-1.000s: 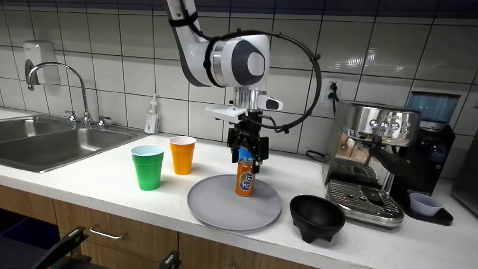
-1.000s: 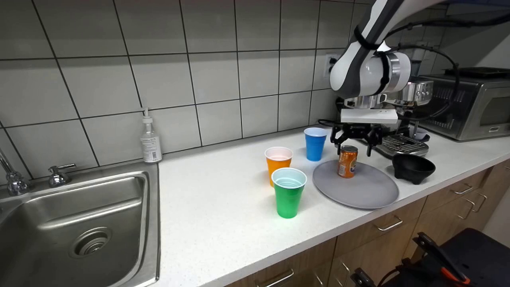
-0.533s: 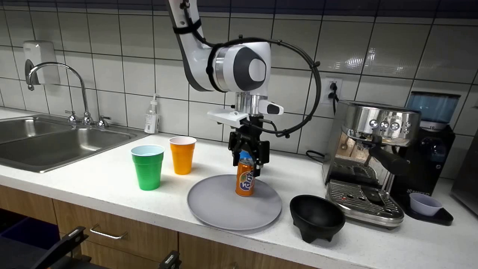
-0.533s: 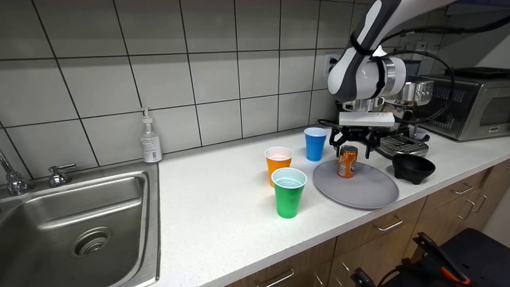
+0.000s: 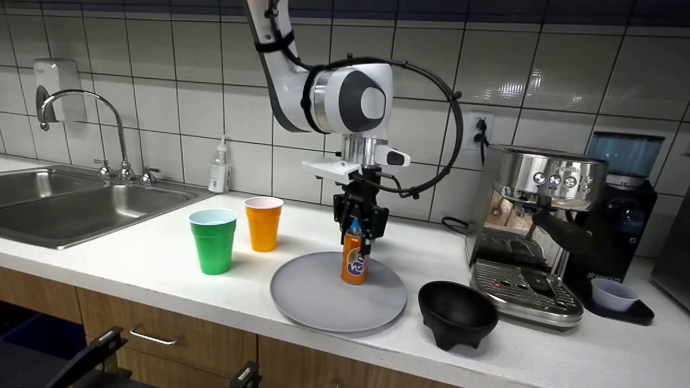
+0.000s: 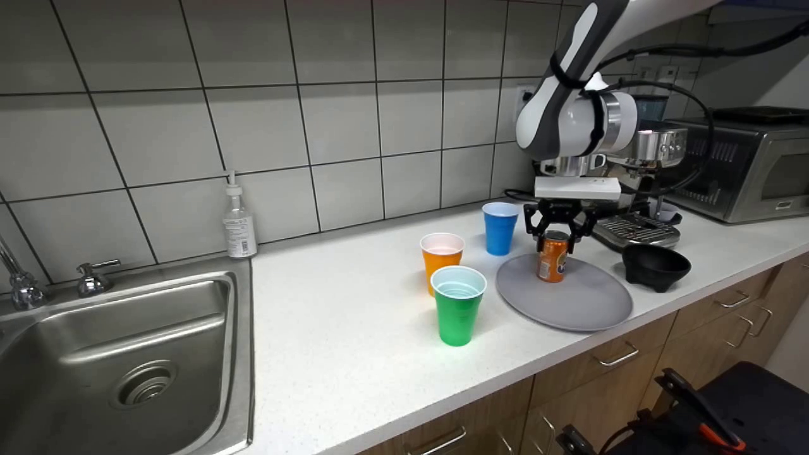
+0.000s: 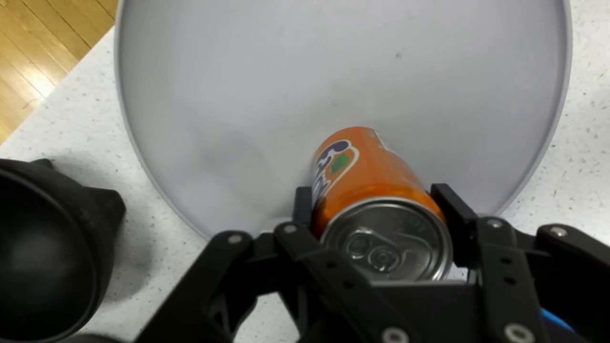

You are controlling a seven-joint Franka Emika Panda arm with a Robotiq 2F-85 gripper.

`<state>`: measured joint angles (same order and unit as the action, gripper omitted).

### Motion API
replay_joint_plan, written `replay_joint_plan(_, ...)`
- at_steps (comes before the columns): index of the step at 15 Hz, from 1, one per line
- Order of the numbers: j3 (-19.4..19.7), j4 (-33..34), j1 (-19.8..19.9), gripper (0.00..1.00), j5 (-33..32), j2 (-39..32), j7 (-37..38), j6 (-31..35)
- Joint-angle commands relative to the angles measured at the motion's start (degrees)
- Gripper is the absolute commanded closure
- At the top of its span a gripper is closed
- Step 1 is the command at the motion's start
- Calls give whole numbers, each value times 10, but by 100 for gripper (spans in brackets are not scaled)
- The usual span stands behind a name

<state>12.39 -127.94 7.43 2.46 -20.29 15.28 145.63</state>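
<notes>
We see a long white worktop [image 5: 151, 250] with small speckles, which runs along a wall [image 5: 156, 102] of pale tiles. At the left side, a steel sink [image 5: 91, 215] with two basins is set into it, and a curved tap [image 5: 121, 134] rises behind the basins. Under the worktop there are wooden drawers [image 5: 205, 323]. More to the right, a socket [image 5: 488, 123] on the tiles carries a black plug [image 5: 481, 125]; then comes a shiny coffee machine [image 5: 512, 231], and in an exterior view we find a microwave [image 6: 752, 170] at the right end.

Beside the sink stands a clear pump bottle [image 5: 219, 171]. Next come a green cup [image 5: 214, 245] and an orange cup [image 5: 263, 229], both pale inside; whether they contain something, we cannot tell. A blue cup [image 6: 500, 229] follows, nearer to the wall. On the grey plate [image 5: 318, 302] stands an orange Fanta can [image 5: 353, 265], in the half nearer to the wall. The hand [image 6: 556, 242] comes from above and grips the upper part of this can, with one of its fingers [image 7: 302, 209] at each side. To the right of the plate, a black bowl [image 5: 457, 312] stands on short feet, near to it but not touching, and we look into its dark inside. Beside the coffee machine, a small lilac bowl [image 5: 614, 296] sits on a black tray [image 5: 641, 318].
</notes>
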Motion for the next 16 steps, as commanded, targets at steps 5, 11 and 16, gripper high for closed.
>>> replay_joint_plan(5, -9, 2, 6, 62, 12, 23, -20, -33)
replay_joint_plan(11, -6, 6, 8, 62, 12, 41, -16, -44)
replay_joint_plan(16, -4, 32, 17, 62, 18, 38, -17, -52)
